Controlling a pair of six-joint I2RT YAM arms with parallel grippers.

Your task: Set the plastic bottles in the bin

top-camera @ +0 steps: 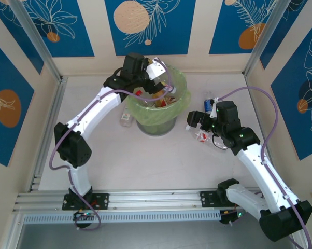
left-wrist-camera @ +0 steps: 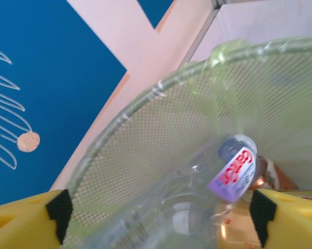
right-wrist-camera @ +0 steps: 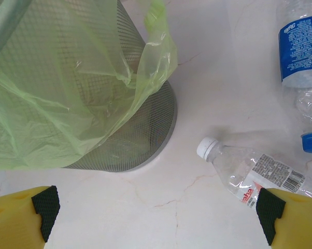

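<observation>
Bin (top-camera: 157, 123) stands on pale marble table (top-camera: 145, 161) amid blue-patterned walls (top-camera: 187, 26).

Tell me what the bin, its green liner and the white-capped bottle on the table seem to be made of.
The bin: probably grey metal mesh, given its fine grid of holes. The liner: thin translucent plastic film, wrinkled. The white-capped bottle: clear glossy plastic, creased.

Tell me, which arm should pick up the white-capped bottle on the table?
Probably the right. The right gripper hangs open close to the white-capped bottle beside the bin. The left gripper is over the bin's rim with a clear bottle between its fingers.
</observation>
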